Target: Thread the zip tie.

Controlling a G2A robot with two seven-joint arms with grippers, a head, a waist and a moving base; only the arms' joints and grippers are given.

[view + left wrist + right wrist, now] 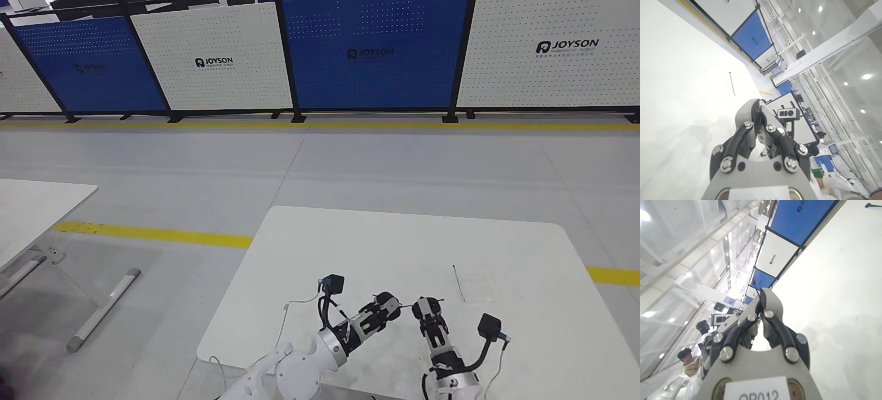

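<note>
Nearest you, at the counter's (330,250) near edge, approx midway along it, you've got both arms side by side and close together. Your left gripper (759,103) hangs well above the surface w/ its jaws pressed together. You can't tell from its wrist view whether anything thin sits btwn them.

Just beside it, on the right-edge side, your right gripper (761,293) has its jaws clamped on a black zip tie (754,282). Only a short bit sticks out past the tips: a thin strip ending in the small square head, held in the air off the counter. The rest of it is hidden inside the jaws.

Farther in, past the right gripper toward the far edge, a second zip tie (458,282) lies flat on the counter. It's well apart from both grippers and touched by neither. It's black and nearly straight w/ a slight bend, running roughly near-to-far. Its head is at the end farther from the grippers.

Beyond the far edge you see grey floor w/ a yellow line (150,234) across it. Behind that stands a row of blue and white perforated panels (375,50). Off the left edge, another white table (30,205) stands on the floor.
</note>
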